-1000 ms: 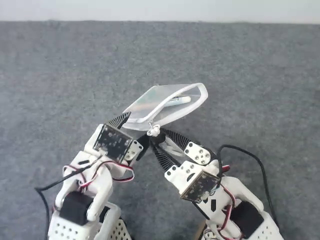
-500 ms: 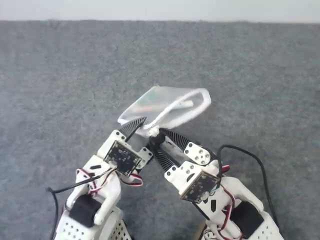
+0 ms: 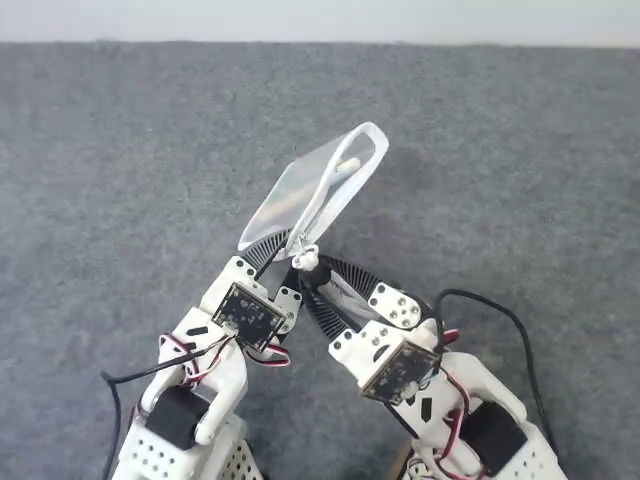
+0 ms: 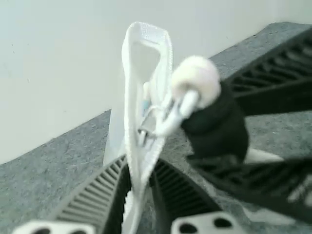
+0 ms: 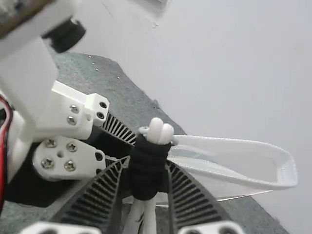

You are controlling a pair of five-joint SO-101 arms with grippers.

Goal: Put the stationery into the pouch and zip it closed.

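Left end effector [image 4: 140, 170]: closed on the zipper edge of the pouch [image 3: 315, 185], near its lower corner.

Right end effector [image 5: 146, 170]: closed on the black-wrapped zipper pull [image 5: 146, 161], with the white knob [image 5: 157, 129] protruding above the fingertips.

In the high view: both end effectors close together, tips nearly touching.

Pouch: transparent, white-rimmed, raised off the grey worktop [image 3: 120, 150] and tilted up and away from the 2 arms. Mouth partly open at the far end.

Inside, near the far end: 1 white stick-shaped stationery item [image 3: 347, 166].
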